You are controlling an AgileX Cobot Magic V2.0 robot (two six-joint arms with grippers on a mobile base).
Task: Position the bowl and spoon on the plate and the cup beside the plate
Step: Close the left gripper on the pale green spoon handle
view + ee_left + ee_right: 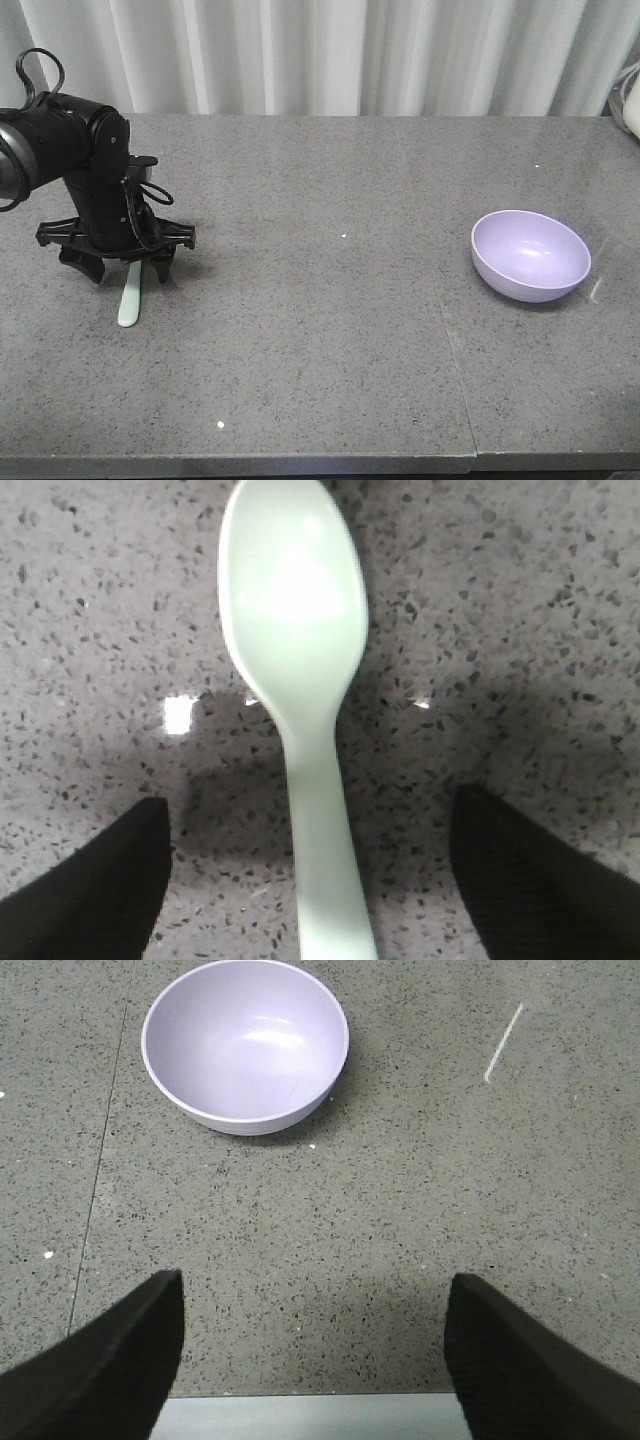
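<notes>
I am hovering the left tool [122, 264] low over the small mint-green plastic spoon [295, 610] lying flat on the grey speckled counter [320, 340], jaws wide astride its handle and gripping nothing, seemingly for pickup; the right tool [312, 1295], likewise open and empty, is facing the glossy lavender plastic bowl [245, 1045]; I am finding no writing.

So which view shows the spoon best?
Left wrist view: the spoon fills the frame, inside the open left claw. Front view shows only its handle below that claw; right wrist view, none of it.
</notes>
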